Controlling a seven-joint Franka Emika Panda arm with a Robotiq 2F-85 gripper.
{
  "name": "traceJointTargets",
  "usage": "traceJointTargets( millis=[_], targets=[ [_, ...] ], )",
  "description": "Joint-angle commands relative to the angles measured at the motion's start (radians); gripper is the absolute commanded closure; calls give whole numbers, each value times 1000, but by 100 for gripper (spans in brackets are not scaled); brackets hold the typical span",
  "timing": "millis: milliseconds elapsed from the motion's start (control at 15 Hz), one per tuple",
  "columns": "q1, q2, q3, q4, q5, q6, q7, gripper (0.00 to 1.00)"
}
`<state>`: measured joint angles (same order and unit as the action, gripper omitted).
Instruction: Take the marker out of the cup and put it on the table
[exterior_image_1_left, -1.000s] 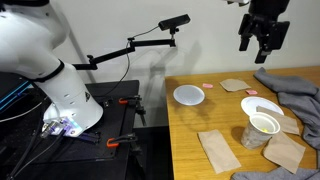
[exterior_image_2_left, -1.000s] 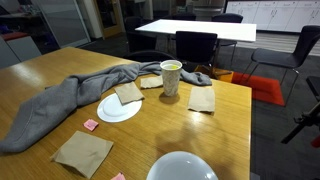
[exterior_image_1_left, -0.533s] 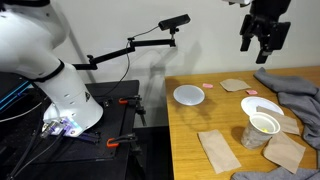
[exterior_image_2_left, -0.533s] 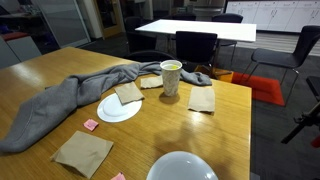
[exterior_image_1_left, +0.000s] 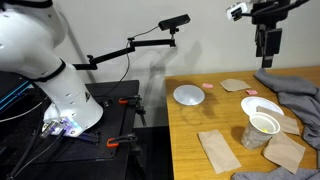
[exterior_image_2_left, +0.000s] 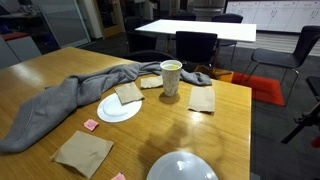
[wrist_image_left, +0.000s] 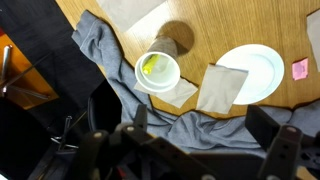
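Observation:
The cup stands on the wooden table beside a grey cloth; it also shows in an exterior view and in the wrist view. The yellow marker lies inside the cup and shows plainly through the rim in the wrist view. My gripper hangs high above the table's far side, well away from the cup. In the wrist view its two fingers are spread wide apart and hold nothing.
A grey cloth sprawls across the table. A white plate bearing a brown napkin sits beside the cup. A white bowl stands near the table edge. Brown napkins and small pink pieces lie around.
The gripper has turned about its own axis, so it now shows edge-on in the exterior view. It is still high above the table. Nothing on the table has moved.

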<state>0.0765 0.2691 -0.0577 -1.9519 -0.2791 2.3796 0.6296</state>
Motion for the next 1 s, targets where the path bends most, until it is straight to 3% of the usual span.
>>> traceJointTargets(
  millis=[0,600,933],
  targets=[
    [68,10,-60,-14,-128,64,275,0],
    [134,31,-98,14,-405,-38,970,0],
    [117,31,-65,23,-416,-168,1221,0]
  ],
)
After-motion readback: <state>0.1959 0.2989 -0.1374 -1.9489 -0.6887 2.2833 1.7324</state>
